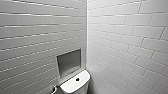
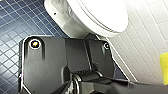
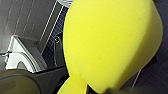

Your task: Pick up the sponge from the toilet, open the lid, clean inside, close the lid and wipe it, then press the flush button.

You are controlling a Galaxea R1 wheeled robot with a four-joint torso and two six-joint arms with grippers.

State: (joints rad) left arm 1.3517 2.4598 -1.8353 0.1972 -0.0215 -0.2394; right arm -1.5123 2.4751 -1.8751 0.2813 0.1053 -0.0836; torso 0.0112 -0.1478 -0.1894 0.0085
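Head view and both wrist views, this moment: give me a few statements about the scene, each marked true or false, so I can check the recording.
1. A dark flush button sits in the top of the toilet. True.
2. The floor is plain white tile. False: it is small dark blue tiles.
3. The sponge is bright yellow. True.
4. In the head view, the niche is set in the right-hand wall. False: it is set in the left wall, just above the toilet.
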